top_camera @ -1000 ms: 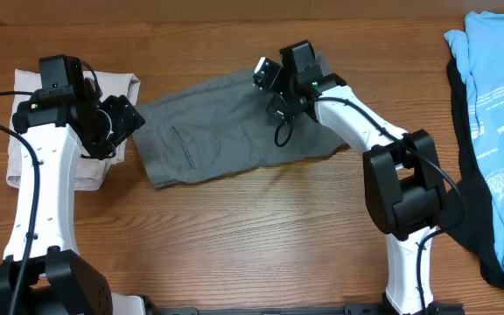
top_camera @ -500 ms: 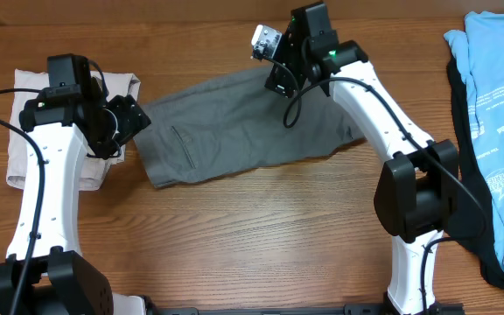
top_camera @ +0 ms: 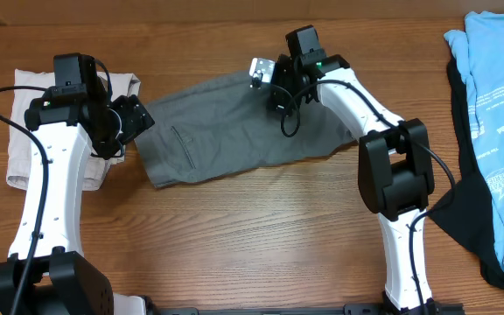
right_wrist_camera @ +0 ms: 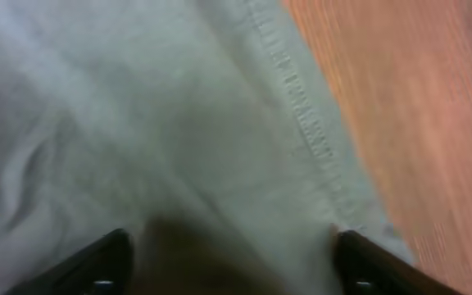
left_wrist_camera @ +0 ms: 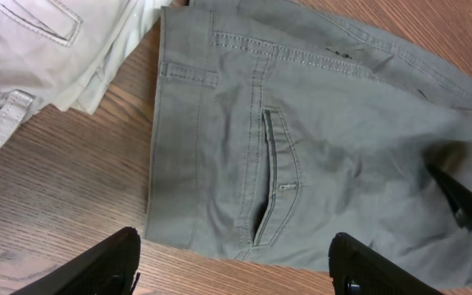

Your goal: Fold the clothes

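Since half a second ago the right gripper (top_camera: 276, 94) has come back down from the top edge of the overhead view. It is now over the upper middle of the shorts (top_camera: 226, 131). Its fingers (right_wrist_camera: 105, 262) are spread wide with nothing between them, close above grey cloth beside a stitched hem (right_wrist_camera: 301, 106); I cannot tell whether they touch it. The left gripper (top_camera: 136, 121) has barely shifted. It hangs at the shorts' left end, fingers (left_wrist_camera: 97, 266) likewise wide apart and empty.

The shorts lie flat at centre frame, slanting up to the right. They are dark grey woven cloth, lightly creased, with a slit pocket (left_wrist_camera: 273, 176) gaping slightly and a belt loop (left_wrist_camera: 188, 75) on the waistband. Beige shorts (top_camera: 16, 166) sit folded at the left, just beside them. A blue shirt (top_camera: 497, 114) lies at the far right, well apart.
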`<state>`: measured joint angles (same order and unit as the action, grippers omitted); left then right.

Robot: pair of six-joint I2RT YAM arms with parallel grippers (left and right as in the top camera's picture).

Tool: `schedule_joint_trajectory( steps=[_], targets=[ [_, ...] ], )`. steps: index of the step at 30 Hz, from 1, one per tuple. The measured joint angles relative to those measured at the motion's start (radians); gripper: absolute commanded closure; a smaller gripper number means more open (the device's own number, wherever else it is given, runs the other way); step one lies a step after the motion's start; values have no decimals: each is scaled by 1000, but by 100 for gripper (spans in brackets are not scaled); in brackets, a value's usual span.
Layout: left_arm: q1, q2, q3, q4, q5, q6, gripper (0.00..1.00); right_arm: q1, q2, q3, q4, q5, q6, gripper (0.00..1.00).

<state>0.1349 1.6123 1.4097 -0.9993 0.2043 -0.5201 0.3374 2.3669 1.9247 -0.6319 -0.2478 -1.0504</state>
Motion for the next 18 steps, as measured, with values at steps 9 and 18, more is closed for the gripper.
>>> schedule_joint_trajectory(
  steps=[9,18],
  targets=[
    [0,0,0,0,-15,0,21,-1,0,2,49,-18,42,39],
    [0,0,0,0,-18,0,21,-1,0,2,45,-19,51,49]
  ],
)
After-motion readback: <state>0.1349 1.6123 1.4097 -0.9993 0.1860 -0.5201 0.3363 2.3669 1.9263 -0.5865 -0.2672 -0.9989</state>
